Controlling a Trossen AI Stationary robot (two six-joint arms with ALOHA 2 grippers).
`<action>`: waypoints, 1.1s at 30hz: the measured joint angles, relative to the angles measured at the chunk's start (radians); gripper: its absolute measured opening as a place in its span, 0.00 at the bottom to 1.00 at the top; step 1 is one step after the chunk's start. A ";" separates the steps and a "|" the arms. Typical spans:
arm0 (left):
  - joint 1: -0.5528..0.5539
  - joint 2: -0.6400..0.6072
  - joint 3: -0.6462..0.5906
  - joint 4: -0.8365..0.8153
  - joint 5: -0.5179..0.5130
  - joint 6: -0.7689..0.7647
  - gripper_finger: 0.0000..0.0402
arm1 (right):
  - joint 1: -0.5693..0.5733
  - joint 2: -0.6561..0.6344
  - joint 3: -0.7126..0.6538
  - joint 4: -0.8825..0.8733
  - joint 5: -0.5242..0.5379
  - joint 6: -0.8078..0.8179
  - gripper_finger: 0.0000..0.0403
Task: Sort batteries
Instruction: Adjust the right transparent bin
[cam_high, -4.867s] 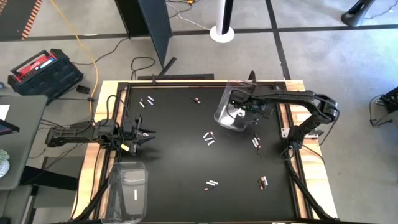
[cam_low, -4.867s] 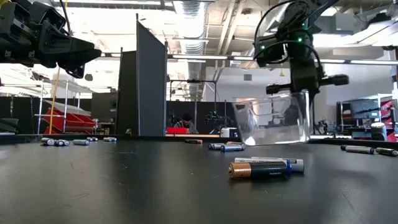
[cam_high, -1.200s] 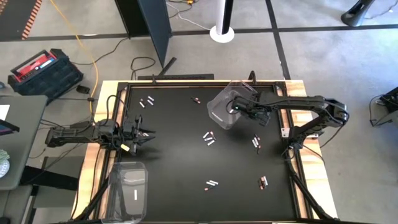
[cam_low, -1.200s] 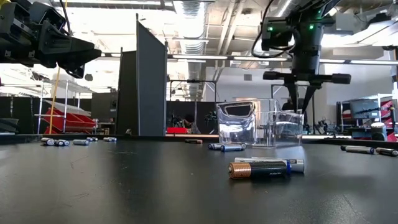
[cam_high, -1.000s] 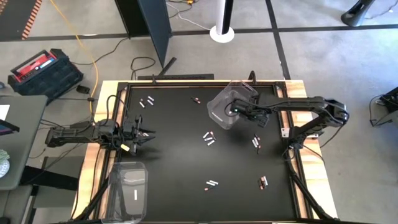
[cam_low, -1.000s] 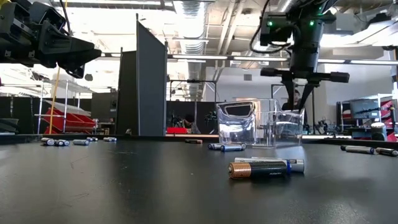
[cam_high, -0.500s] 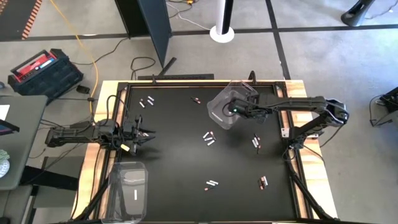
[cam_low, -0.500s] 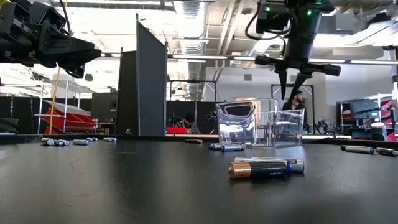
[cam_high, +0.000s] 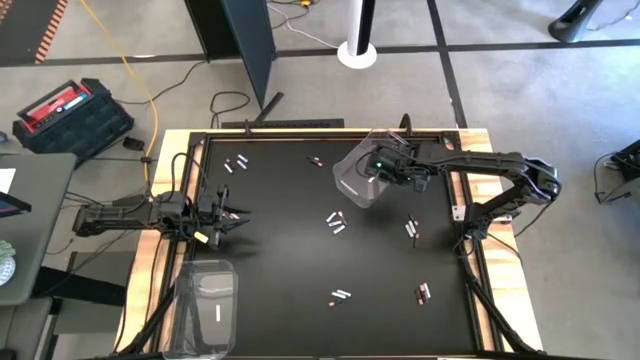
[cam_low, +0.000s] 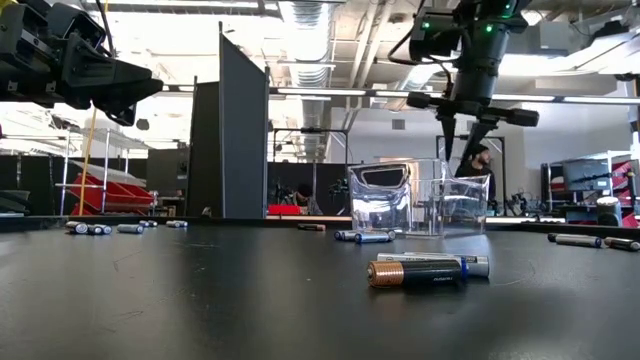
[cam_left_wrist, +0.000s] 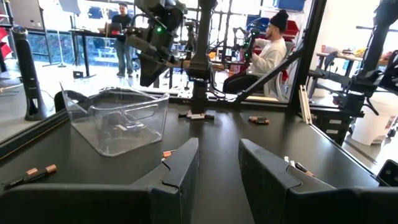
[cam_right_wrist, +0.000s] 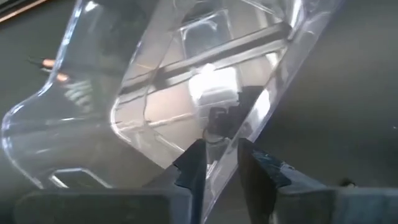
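A clear plastic bin (cam_high: 360, 172) stands upright on its base on the black mat at the far right, also in the low view (cam_low: 415, 200). My right gripper (cam_low: 462, 150) hovers open just above the bin's rim, pointing steeply down, touching nothing; its wrist view looks past the fingers (cam_right_wrist: 221, 165) into the bin. Batteries lie scattered on the mat in small groups: (cam_high: 335, 222), (cam_high: 412, 230), (cam_high: 340, 295), (cam_high: 423, 292), (cam_high: 235, 163), with one pair close to the low camera (cam_low: 425, 270). My left gripper (cam_high: 235, 215) waits open at the left edge, held level.
A second clear bin (cam_high: 205, 300) stands at the near left corner. A dark upright panel (cam_low: 243, 130) rises behind the far edge. People sit and stand in the room beyond. The mat's middle (cam_high: 290, 250) is bare between the groups.
My right gripper has let go of the bin's wall, risen clear above the rim, shifted slightly toward the far edge and rolled about its own axis. The bin has stayed standing where it was.
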 joint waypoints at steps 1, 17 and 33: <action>0.000 0.000 0.000 0.000 0.000 0.000 0.28 | -0.003 0.000 0.000 0.003 0.000 -0.001 0.33; 0.000 0.000 0.000 0.000 0.000 0.000 0.28 | -0.018 0.013 -0.015 -0.082 0.014 0.237 0.61; 0.000 0.000 0.000 0.000 0.000 0.000 0.28 | -0.072 0.240 -0.016 0.031 -0.064 0.169 0.37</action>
